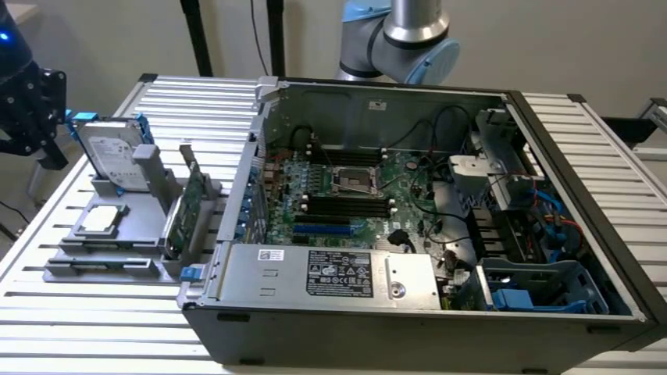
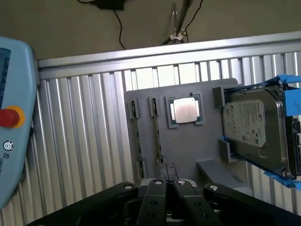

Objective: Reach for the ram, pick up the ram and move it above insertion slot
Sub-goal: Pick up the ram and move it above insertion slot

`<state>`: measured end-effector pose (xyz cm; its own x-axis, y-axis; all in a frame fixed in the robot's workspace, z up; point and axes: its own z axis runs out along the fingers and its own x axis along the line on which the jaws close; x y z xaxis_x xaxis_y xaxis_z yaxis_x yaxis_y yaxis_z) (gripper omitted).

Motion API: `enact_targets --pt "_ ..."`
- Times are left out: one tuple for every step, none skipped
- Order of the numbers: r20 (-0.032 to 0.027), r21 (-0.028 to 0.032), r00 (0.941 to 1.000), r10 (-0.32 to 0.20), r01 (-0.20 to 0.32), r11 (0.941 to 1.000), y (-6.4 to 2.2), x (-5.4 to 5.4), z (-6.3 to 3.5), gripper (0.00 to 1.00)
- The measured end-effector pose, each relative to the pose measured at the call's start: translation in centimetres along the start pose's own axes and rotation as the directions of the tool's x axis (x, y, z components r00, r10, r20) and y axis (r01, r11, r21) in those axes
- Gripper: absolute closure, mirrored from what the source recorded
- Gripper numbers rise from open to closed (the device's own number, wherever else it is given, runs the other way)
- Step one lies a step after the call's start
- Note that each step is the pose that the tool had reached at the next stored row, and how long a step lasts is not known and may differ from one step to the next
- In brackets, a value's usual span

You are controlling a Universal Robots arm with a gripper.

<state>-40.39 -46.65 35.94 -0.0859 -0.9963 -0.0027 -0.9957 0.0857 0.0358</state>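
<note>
End effector point(image 2: 167, 182), fingers pressed together and empty, hovers over the grey holder point(image 2: 188, 146). The ram point(image 2: 158, 136) sits edge-on in its slot, chips indistinct. In the exterior view the holder lies at nine o'clock of the computer case point(image 1: 312, 336).

A slatted metal table point(image 1: 94, 312) carries a gray fixture plate point(image 2: 188, 146), lying directly under the gripper point(image 2: 168, 182), and an open computer case point(image 1: 312, 312), standing just beside the plate on its side farther from the gripper.

Gripper point(image 2: 167, 181) aloft, downward-facing.
</note>
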Motion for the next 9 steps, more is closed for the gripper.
enact_targets --pt "-0.0006 0.0005 0.9998 -0.018 0.018 0.9998 0.00 0.00 0.00 0.89" --pt "-0.0012 0.0012 0.9993 -0.036 0.036 0.9993 0.00 0.00 0.01 0.89" --pt "-0.0019 0.0020 0.9985 -0.054 0.054 0.9985 0.00 0.00 0.02 0.89" --pt "-0.0025 0.0032 0.9974 -0.072 0.072 0.9974 0.00 0.00 0.02 0.89" --pt "-0.0031 0.0044 0.9959 -0.090 0.090 0.9959 -0.01 -0.01 0.03 0.89" --pt "-0.0037 0.0057 0.9941 -0.109 0.109 0.9941 -0.01 -0.01 0.04 0.89" --pt "-0.0044 0.0071 0.9920 -0.127 0.127 0.9919 0.00 0.00 0.04 0.89" --pt "-0.0049 0.0080 0.9901 -0.140 0.141 0.9900 0.00 0.00 0.05 0.89" --pt "-0.0049 0.0081 0.9896 -0.144 0.144 0.9895 0.00 0.01 0.05 0.89"
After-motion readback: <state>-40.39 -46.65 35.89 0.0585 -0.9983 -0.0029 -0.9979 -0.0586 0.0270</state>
